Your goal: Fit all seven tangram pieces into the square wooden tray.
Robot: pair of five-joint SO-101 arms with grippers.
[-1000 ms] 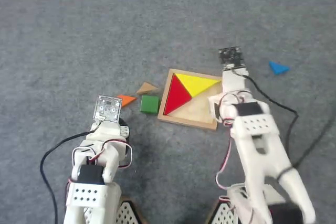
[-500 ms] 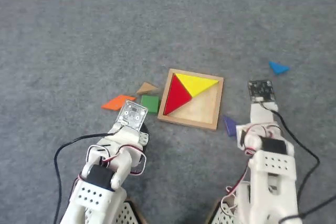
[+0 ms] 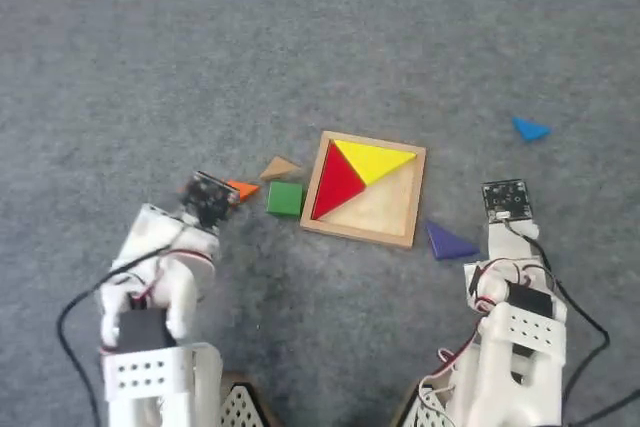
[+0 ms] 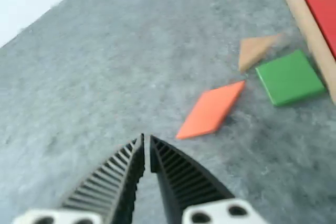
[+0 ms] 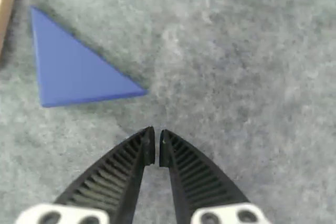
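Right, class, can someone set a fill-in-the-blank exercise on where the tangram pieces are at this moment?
1. The wooden tray holds a yellow triangle and a ____ triangle.
2. The square piece lying beside the tray is ____.
3. The number of pieces lying outside the tray is ____.
4. The left gripper is empty, and the piece nearest it is the ____ parallelogram.

Missing words: red; green; five; orange.
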